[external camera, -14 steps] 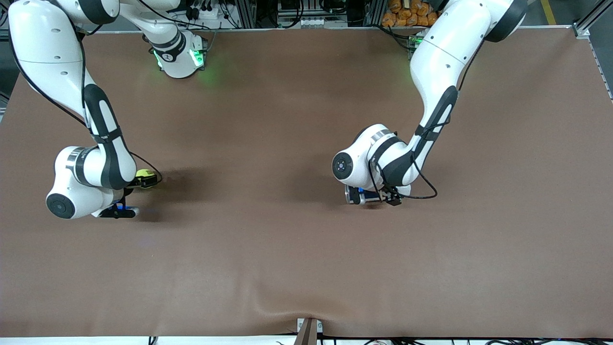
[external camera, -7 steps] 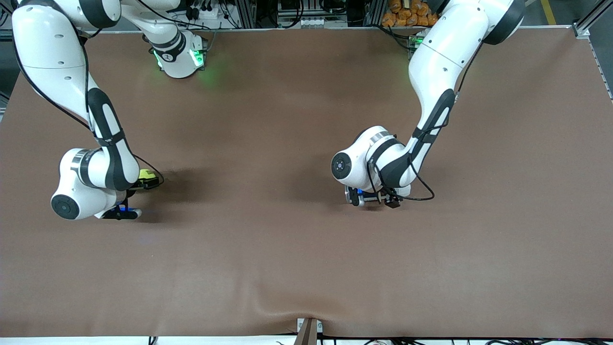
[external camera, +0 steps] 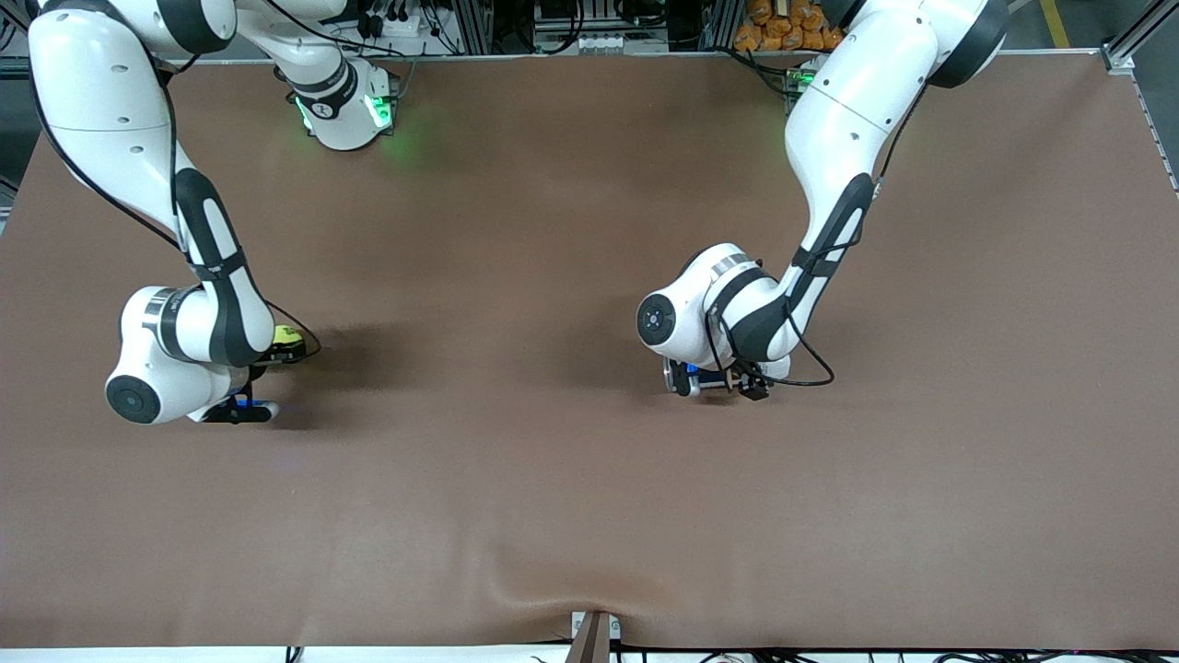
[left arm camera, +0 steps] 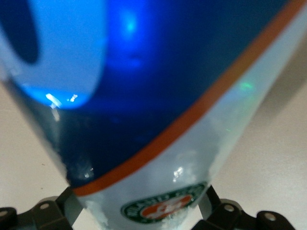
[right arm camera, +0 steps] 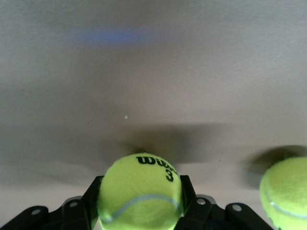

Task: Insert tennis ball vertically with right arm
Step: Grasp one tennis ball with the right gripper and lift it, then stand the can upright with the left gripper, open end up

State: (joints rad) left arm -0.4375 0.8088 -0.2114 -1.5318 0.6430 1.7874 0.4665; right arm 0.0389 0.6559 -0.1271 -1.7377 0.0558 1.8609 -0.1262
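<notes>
Brown-covered table (external camera: 571, 479) (wrinkled at its near edge), second tennis ball (right arm camera: 287, 191) resting on it

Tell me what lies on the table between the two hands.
Front view: only bare brown tabletop lies between the right hand, shut on a tennis ball, and the left hand open around the blue can.

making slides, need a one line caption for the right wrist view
Right claw shut on a tennis ball over the brown table, second ball beside it.
</notes>
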